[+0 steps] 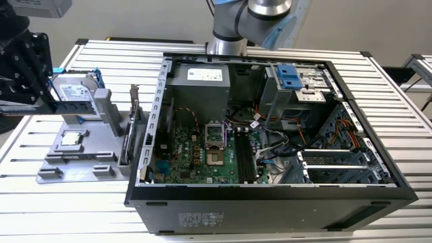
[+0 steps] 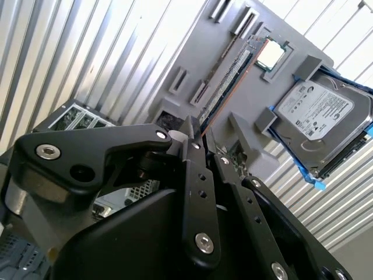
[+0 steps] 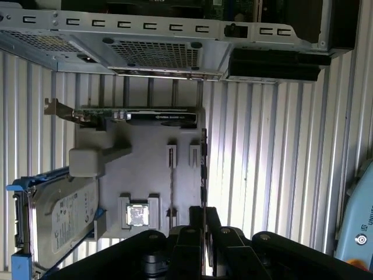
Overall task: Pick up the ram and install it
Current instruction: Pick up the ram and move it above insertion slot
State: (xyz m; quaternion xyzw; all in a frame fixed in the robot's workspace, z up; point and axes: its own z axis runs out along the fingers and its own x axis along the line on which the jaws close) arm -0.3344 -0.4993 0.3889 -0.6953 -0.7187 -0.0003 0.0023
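The ram [image 1: 73, 107] is a narrow blue-green stick with black chips. It sticks out from my black gripper [image 1: 55, 107] at the exterior view's far left, raised above the grey holder tray [image 1: 81, 167]. In the second wrist view the ram [image 2: 230, 76] runs away from the gripper [image 2: 197, 133], whose jaws are shut on its near end. The first wrist view shows the ram [image 3: 203, 169] edge-on as a thin dark strip ahead of the gripper [image 3: 204, 213]. The long black motherboard slots [image 1: 244, 157] lie inside the open computer case [image 1: 270, 207], well to the exterior view's right.
The tray also carries a hard drive [image 1: 71, 91] in a blue frame, a processor chip [image 1: 73, 139] and an upright graphics card [image 1: 133, 121] beside the case wall. Cables and a drive cage crowd the inside of the case. The arm's base [image 1: 229, 30] stands behind the case.
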